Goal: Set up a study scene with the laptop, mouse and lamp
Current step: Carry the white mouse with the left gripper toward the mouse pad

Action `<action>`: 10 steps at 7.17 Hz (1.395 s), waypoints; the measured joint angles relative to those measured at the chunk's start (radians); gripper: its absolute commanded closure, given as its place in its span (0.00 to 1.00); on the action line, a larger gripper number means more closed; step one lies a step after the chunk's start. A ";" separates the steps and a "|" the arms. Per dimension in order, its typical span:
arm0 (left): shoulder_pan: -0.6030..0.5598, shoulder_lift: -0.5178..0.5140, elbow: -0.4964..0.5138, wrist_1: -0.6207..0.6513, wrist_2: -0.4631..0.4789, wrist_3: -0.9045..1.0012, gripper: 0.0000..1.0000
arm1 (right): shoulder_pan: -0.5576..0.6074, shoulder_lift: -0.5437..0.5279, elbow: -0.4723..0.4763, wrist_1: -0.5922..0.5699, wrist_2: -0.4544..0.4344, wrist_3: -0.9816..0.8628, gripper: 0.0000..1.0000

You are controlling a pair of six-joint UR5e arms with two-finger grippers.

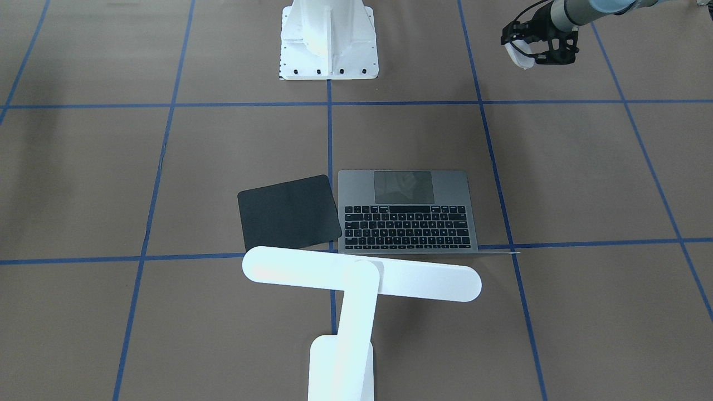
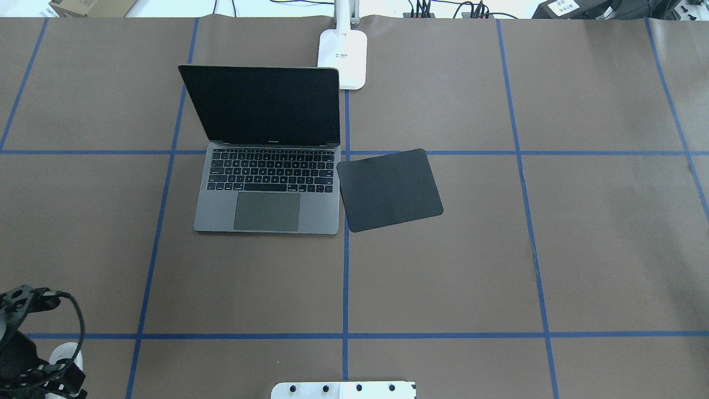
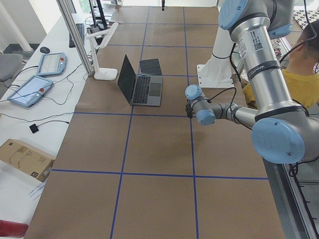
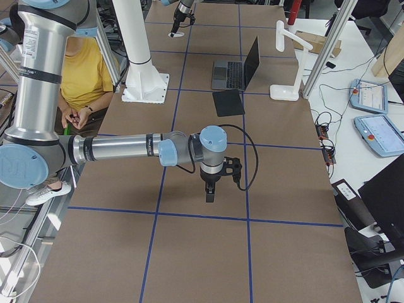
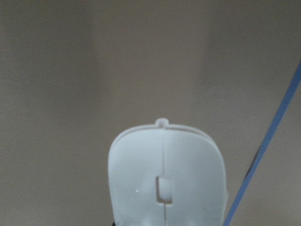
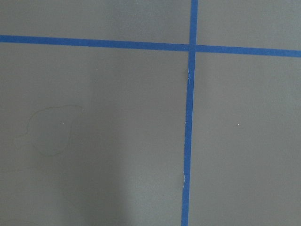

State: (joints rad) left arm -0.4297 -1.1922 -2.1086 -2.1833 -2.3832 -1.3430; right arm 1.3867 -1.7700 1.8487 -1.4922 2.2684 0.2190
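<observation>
At the table's near-left corner, close to the robot's base: mouse in hand, mat waiting.

Left gripper (image 1: 528,49) is clenched on the mouse (image 5: 164,183), apparently lifted clear of the table (image 2: 443,277), though the wrist view is too close to confirm. The mouse is well apart from the black mouse mat (image 2: 389,190), which lies bare and skewed just beside the open laptop (image 2: 266,183); I judge the mat to be the drop spot. The lamp (image 1: 362,278) stands behind the laptop screen with its bar head over that edge. The mouse is smooth white with a rounded nose, a centre seam, a wheel slot and a small nub at the front. Right gripper (image 4: 211,194) points down over bare paper; it is released and empty.
</observation>
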 measured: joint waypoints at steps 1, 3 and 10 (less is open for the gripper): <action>-0.015 -0.085 -0.004 0.088 0.010 0.003 0.59 | 0.000 0.000 -0.001 0.000 0.000 0.002 0.00; -0.047 -0.253 -0.004 0.262 0.032 0.017 0.59 | 0.000 0.001 -0.004 0.000 0.001 0.005 0.00; -0.118 -0.885 0.266 0.645 0.170 0.061 0.58 | 0.001 0.003 -0.009 -0.001 0.000 0.005 0.00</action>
State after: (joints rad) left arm -0.5473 -2.0771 -1.8423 -1.5387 -2.2129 -1.2825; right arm 1.3872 -1.7672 1.8392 -1.4928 2.2688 0.2239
